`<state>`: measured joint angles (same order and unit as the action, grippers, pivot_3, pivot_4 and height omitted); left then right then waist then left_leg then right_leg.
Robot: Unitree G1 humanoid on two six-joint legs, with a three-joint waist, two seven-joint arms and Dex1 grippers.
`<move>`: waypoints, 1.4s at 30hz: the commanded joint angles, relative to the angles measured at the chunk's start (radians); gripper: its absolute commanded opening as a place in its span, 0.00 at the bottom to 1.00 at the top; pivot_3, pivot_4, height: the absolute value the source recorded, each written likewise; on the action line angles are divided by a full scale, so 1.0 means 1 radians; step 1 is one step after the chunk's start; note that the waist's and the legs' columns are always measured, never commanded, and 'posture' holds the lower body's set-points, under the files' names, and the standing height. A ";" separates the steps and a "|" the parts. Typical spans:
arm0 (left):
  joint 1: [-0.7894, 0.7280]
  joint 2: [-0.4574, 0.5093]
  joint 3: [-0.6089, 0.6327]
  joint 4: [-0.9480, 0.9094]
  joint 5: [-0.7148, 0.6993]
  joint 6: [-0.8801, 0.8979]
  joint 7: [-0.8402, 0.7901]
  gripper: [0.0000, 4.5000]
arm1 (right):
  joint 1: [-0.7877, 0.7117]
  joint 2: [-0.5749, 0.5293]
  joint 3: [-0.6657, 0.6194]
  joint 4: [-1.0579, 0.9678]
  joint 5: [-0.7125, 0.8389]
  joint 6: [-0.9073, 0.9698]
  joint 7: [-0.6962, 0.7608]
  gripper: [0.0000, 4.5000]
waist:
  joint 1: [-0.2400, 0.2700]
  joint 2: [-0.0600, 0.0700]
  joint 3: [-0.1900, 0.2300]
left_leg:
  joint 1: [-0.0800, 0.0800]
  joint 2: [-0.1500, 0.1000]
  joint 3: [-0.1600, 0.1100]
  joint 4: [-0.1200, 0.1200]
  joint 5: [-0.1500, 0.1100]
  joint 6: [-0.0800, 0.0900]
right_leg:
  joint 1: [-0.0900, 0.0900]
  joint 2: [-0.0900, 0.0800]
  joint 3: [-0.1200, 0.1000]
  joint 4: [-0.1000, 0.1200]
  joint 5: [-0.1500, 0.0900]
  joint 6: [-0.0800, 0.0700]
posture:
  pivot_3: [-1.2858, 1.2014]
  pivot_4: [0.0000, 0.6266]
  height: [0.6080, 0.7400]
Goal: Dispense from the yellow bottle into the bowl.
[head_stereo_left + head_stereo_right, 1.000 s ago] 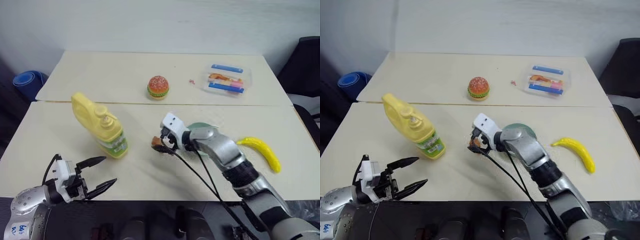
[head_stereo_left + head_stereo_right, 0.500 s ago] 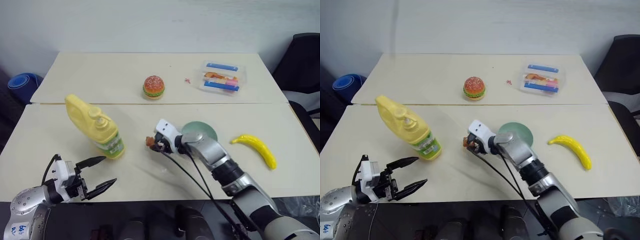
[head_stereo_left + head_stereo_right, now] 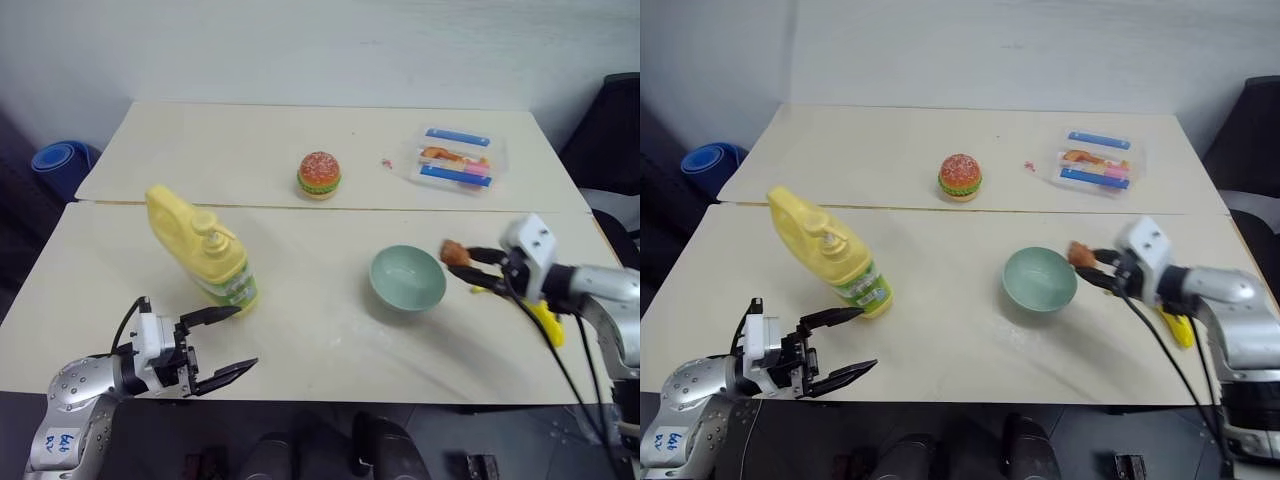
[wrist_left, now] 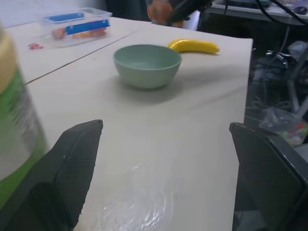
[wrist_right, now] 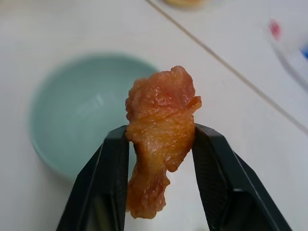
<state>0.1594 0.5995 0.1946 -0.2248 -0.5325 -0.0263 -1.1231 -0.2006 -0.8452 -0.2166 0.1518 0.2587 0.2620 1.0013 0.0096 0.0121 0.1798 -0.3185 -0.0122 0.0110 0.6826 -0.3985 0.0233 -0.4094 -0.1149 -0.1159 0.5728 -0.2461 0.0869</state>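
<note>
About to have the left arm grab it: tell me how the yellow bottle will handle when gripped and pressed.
The yellow bottle stands tall on a narrow base, so a sideways push could probably tip it. Its smooth plastic may slip between the fingers of the open left gripper; the side handle looks like the safer hold. Pressing the pump top likely needs steadying.

burger (image 3: 318, 174) | snack box (image 3: 455, 159) | banana (image 4: 193, 46) | chicken piece (image 5: 160, 130)

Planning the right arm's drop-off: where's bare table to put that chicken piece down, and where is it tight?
Free: the near table between the yellow bottle and the bowl, and the far table left of the toy burger. Tight: right of the bowl, where the right gripper, shut on the chicken piece, hangs over the banana. The food box takes the far right.
</note>
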 commanded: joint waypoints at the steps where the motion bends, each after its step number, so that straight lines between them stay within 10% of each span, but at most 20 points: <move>1: -0.002 0.008 -0.008 -0.015 0.002 -0.006 -0.006 1.00 | 0.054 -0.045 -0.046 0.193 -0.049 -0.188 0.014 0.34 | -0.007 0.002 0.001 | 0.000 0.000 0.001 0.000 0.000 0.000 | 0.000 0.000 0.001 0.001 0.000 0.000 | 0.52 0.24 1.00; 4: -0.011 0.010 -0.004 -0.004 0.002 -0.008 -0.003 1.00 | 0.059 -0.032 -0.039 0.358 -0.070 -0.302 0.016 0.34 | -0.013 0.003 0.002 | 0.000 0.001 0.003 0.000 0.001 0.000 | 0.000 0.001 0.003 0.003 0.000 0.000 | 0.52 0.24 1.00; 13: -0.004 0.044 0.068 0.002 -0.038 0.039 0.007 1.00 | 0.054 -0.035 -0.057 0.237 0.035 -0.323 0.121 0.99 | -0.010 0.005 0.003 | 0.002 0.002 0.003 0.000 0.001 -0.001 | -0.001 0.001 0.004 0.002 0.000 -0.001 | 0.52 0.24 1.00; 22: 0.018 0.047 0.091 -0.001 -0.034 0.042 0.004 1.00 | 0.038 0.029 0.111 -0.326 0.186 0.056 0.080 0.99 | -0.004 0.006 0.003 | 0.002 0.003 0.000 0.000 0.000 -0.002 | -0.001 0.000 0.003 0.001 0.000 -0.001 | 0.52 0.24 1.00; 30: 0.000 0.055 0.076 -0.016 -0.016 0.037 0.010 1.00 | -0.033 0.148 0.356 -0.181 -0.054 -0.017 -0.013 0.99 | 0.008 0.004 0.002 | 0.000 0.002 0.000 0.000 -0.001 -0.002 | -0.003 0.000 0.002 0.001 0.000 -0.002 | 0.52 0.24 1.00; 42: 0.069 0.035 0.114 -0.075 -0.028 0.036 0.067 1.00 | -0.198 0.235 0.402 0.087 -0.188 -0.196 -0.065 0.15 | -0.012 0.003 0.002 | 0.000 0.003 0.000 0.001 0.000 -0.003 | -0.002 0.001 0.001 0.002 0.000 -0.003 | 0.52 0.24 1.00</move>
<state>0.2226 0.6415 0.2799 -0.2656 -0.5457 0.0207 -1.0745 -0.3906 -0.6176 0.1901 0.2261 0.0706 0.0894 0.9283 -0.0019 0.0154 0.1815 -0.3179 -0.0095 0.0109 0.6831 -0.3989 0.0204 -0.4115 -0.1140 -0.1150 0.5745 -0.2463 0.0844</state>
